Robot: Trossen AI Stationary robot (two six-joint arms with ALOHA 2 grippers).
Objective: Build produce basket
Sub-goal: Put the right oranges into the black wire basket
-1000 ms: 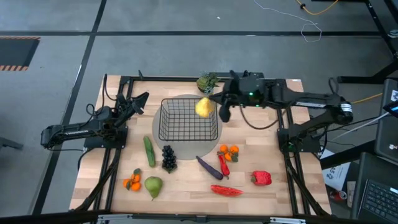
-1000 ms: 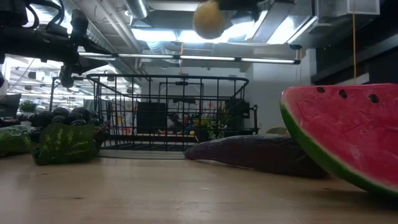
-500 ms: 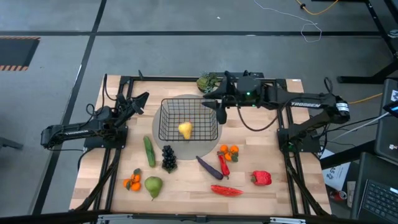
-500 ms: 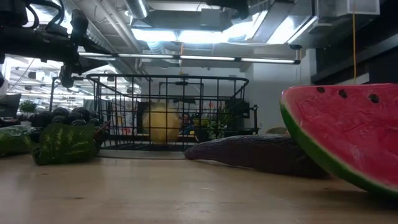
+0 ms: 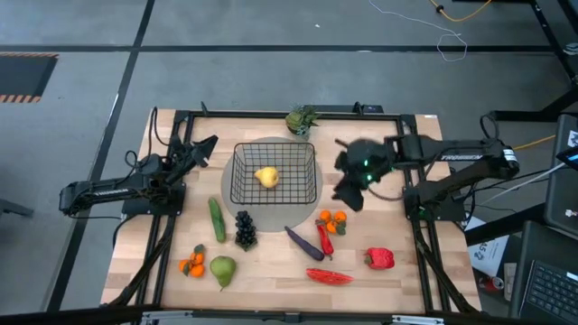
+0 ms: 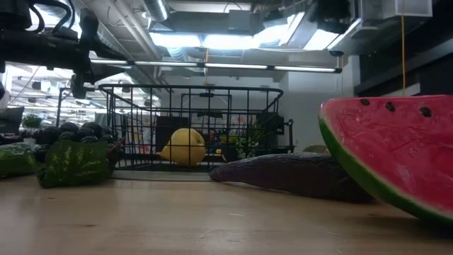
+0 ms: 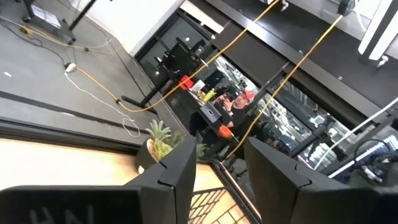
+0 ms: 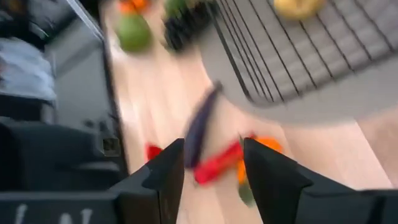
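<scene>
Yellow pear lies inside the black wire basket, which stands on a grey round mat on the wooden table. Right gripper hangs beside the basket, above the table near an orange cluster; its fingers are spread with nothing between them. Left gripper waits at the table's left edge, fingers apart and holding nothing. Outside the basket lie a cucumber, dark grapes, an eggplant, a chili, a red pepper, a green pear and a second orange cluster.
</scene>
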